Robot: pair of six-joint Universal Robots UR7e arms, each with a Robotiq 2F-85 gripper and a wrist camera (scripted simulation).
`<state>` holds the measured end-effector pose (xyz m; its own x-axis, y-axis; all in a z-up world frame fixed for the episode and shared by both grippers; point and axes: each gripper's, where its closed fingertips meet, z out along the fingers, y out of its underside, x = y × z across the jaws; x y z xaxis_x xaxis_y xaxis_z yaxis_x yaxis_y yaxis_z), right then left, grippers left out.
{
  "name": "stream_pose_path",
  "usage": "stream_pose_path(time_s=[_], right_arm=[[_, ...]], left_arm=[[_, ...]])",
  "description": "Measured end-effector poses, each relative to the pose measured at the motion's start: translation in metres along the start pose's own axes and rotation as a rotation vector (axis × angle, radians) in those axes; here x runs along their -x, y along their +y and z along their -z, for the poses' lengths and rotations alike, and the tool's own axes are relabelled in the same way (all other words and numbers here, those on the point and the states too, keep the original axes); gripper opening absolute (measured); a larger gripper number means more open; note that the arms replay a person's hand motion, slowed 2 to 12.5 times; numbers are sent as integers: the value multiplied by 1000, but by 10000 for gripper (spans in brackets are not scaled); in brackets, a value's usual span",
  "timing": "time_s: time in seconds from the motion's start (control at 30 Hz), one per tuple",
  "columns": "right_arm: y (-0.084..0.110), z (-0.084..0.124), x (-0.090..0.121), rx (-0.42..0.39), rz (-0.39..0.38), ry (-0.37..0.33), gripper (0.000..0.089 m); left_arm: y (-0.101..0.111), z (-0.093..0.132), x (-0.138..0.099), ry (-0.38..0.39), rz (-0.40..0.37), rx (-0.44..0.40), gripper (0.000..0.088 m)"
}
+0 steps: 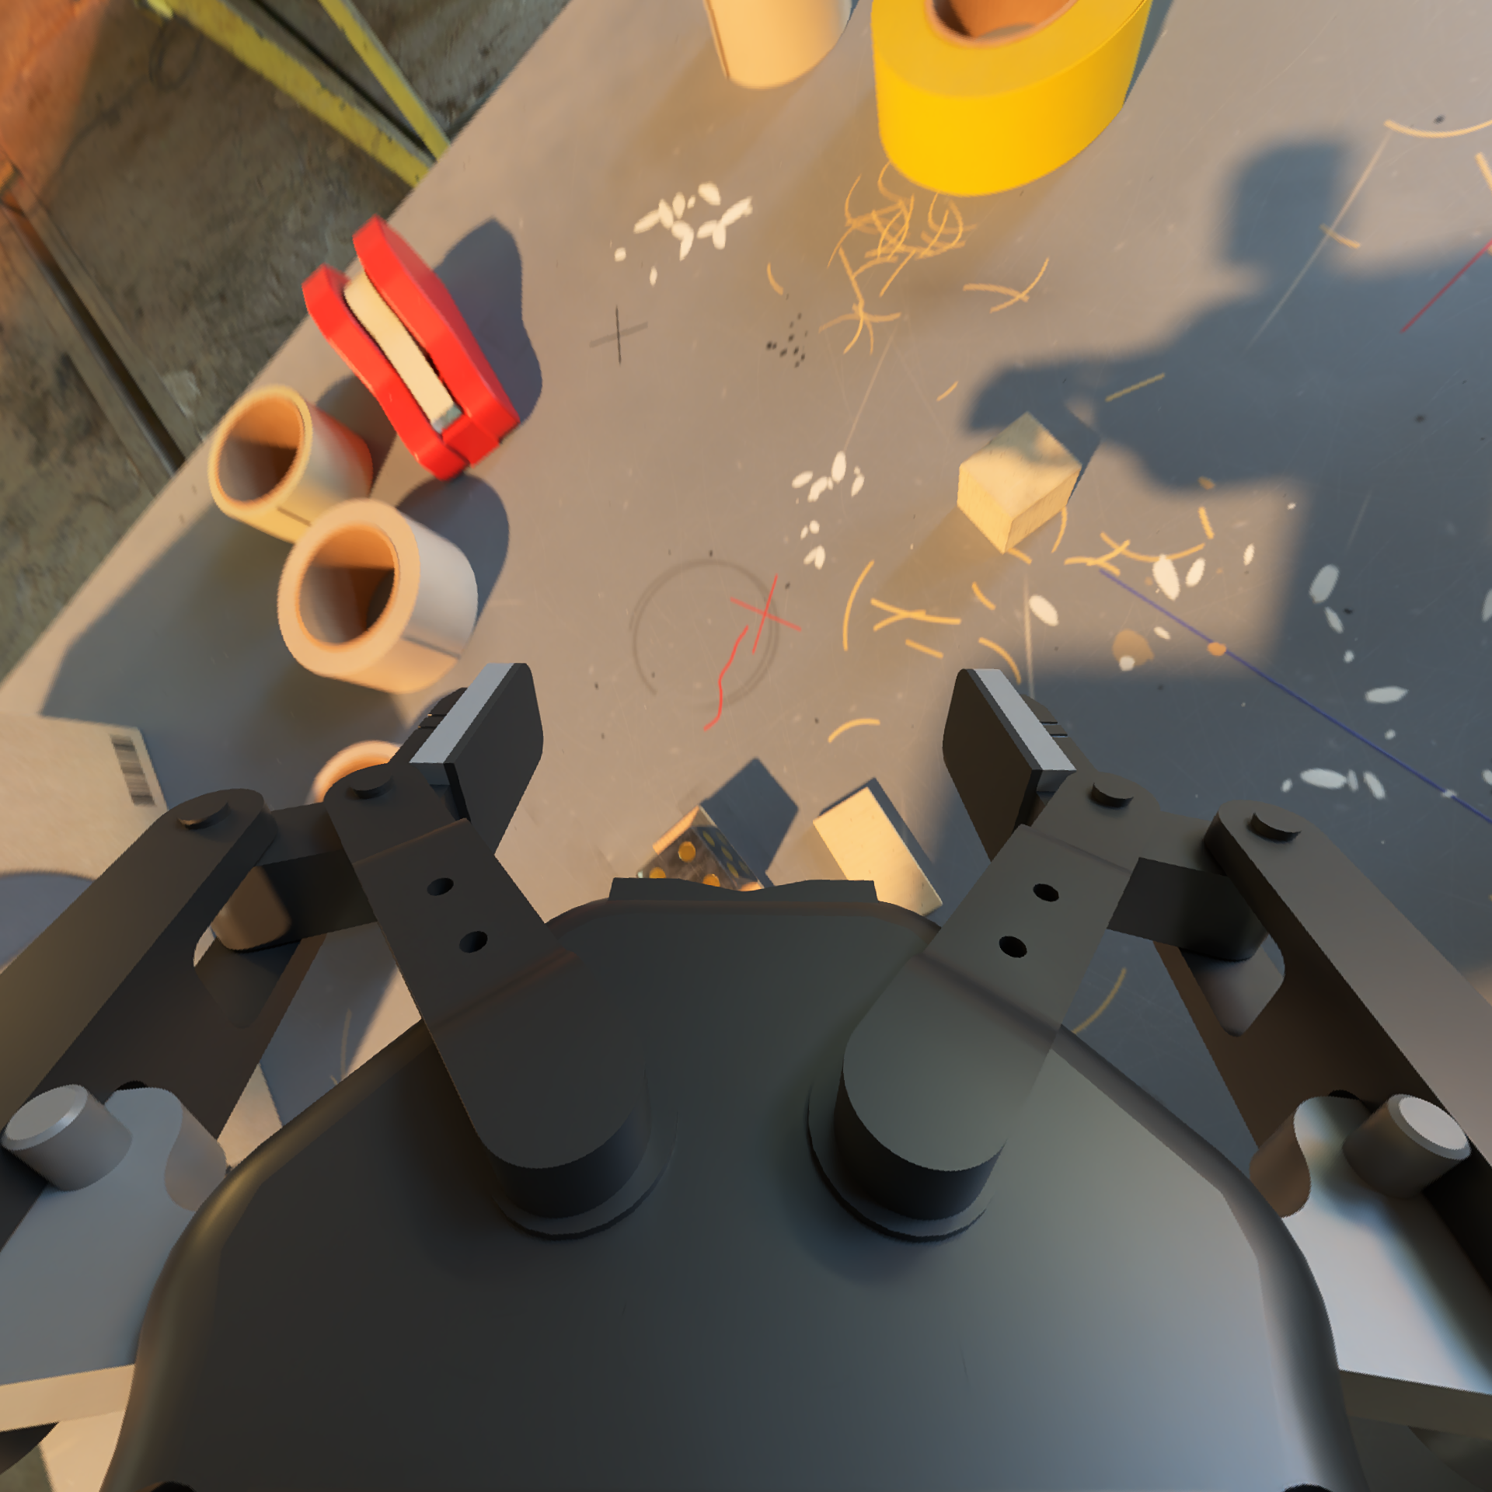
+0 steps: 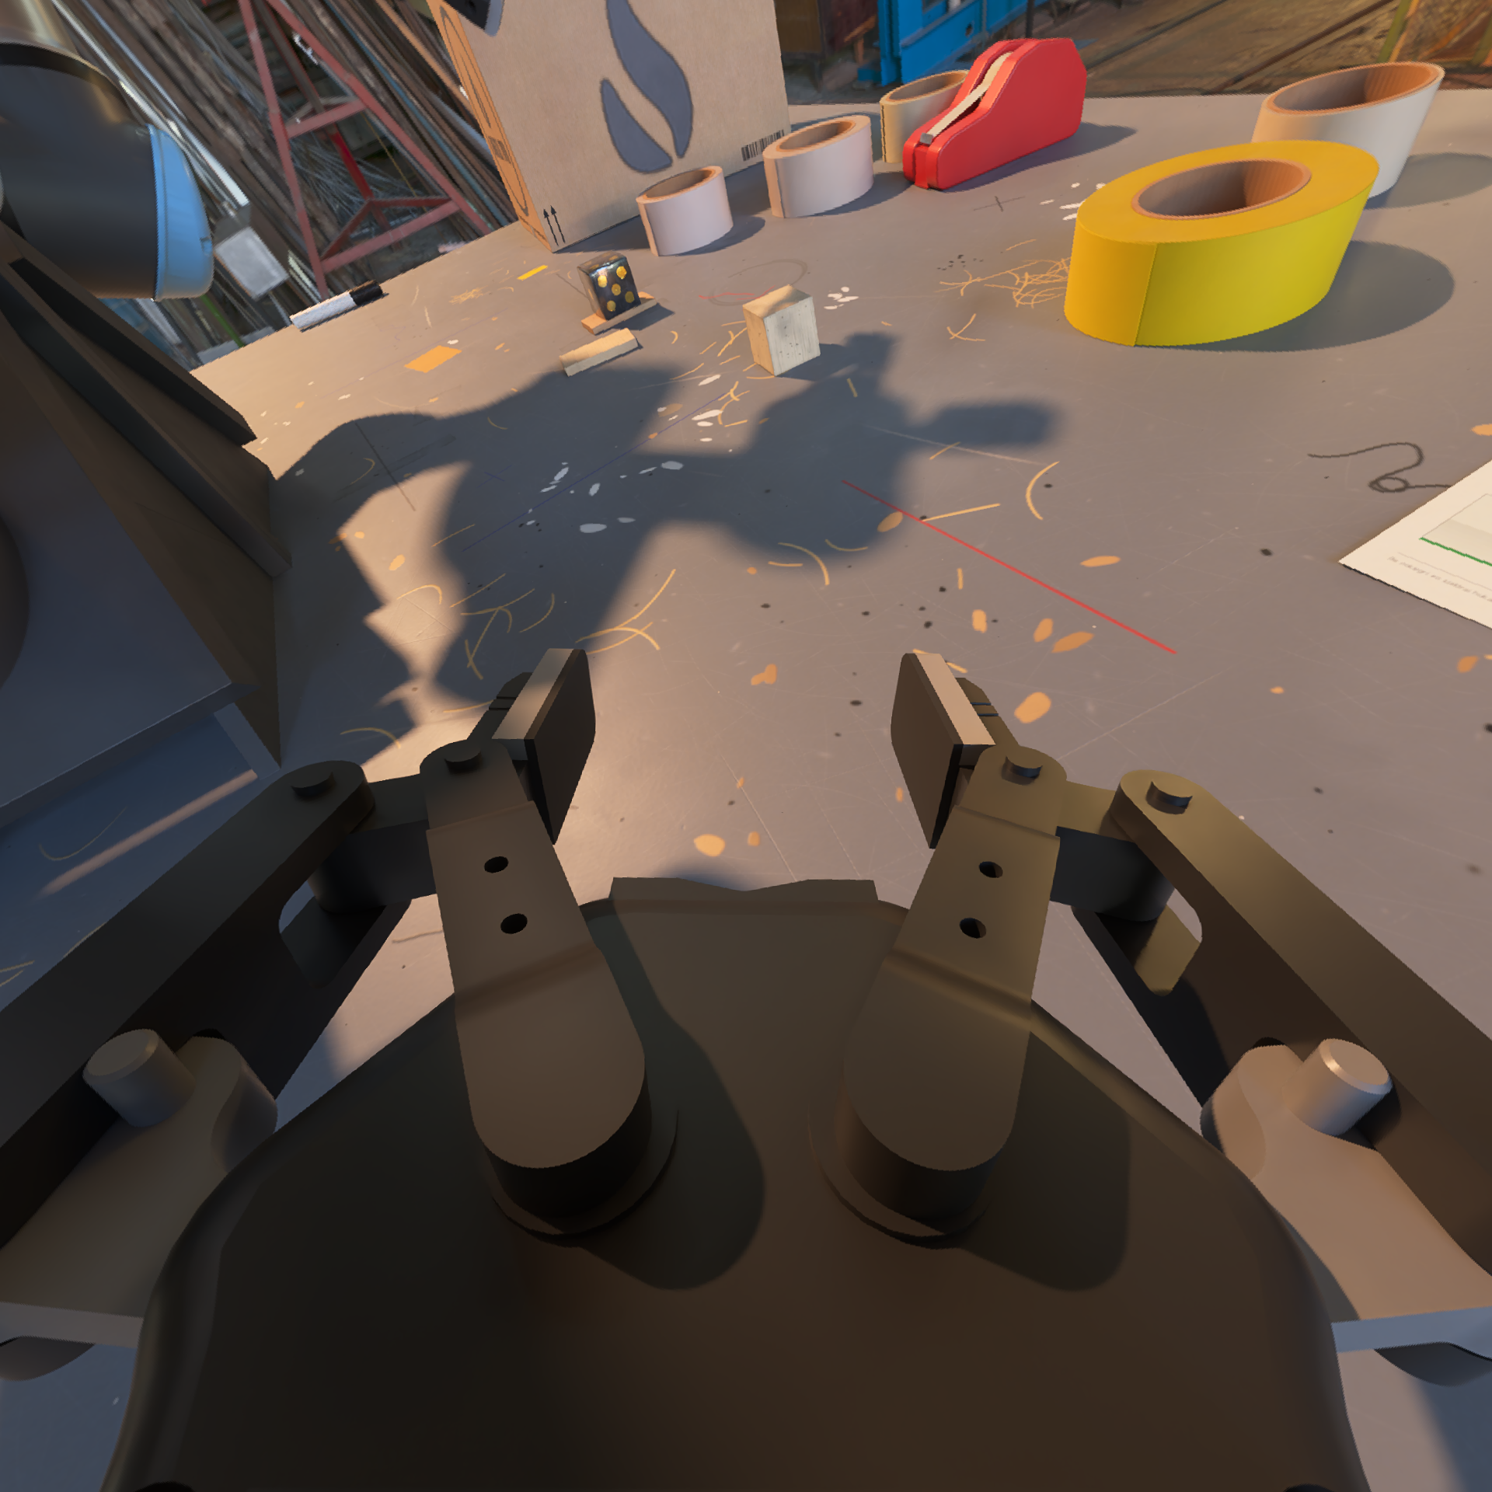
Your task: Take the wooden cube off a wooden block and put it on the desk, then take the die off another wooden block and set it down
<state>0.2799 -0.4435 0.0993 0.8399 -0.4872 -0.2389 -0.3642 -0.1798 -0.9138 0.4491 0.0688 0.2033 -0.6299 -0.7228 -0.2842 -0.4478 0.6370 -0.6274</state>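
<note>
We see both pincers spread wide and empty: the left pincer (image 1: 743,718) above the surface (image 1: 694,452), the right pincer (image 2: 743,727) well back from the things. The cube (image 2: 781,331) sits directly on the surface, off its block (image 2: 601,353). The die (image 2: 609,284) sits on the other block (image 2: 618,315), which lies just beyond the bare one, near a tape roll (image 2: 686,211).
</note>
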Motion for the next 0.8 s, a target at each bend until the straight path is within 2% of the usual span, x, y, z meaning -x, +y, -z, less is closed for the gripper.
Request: stream_pose_path(time_s=[0.17, 0.43, 0.6, 0.8], right_arm=[[-1, -1, 2, 2, 9, -7, 658], [-5, -2, 3, 5, 19, -14, 657], [-6, -3, 5, 4, 22, -16, 656], [-7, -3, 9, 4, 27, -12, 657]], left_arm=[[42, -7, 4, 13, 83, 60, 854], [98, -25, 14, 25, 148, 214, 854], [115, -33, 22, 19, 213, 272, 851], [118, -40, 26, 16, 316, 287, 802]])
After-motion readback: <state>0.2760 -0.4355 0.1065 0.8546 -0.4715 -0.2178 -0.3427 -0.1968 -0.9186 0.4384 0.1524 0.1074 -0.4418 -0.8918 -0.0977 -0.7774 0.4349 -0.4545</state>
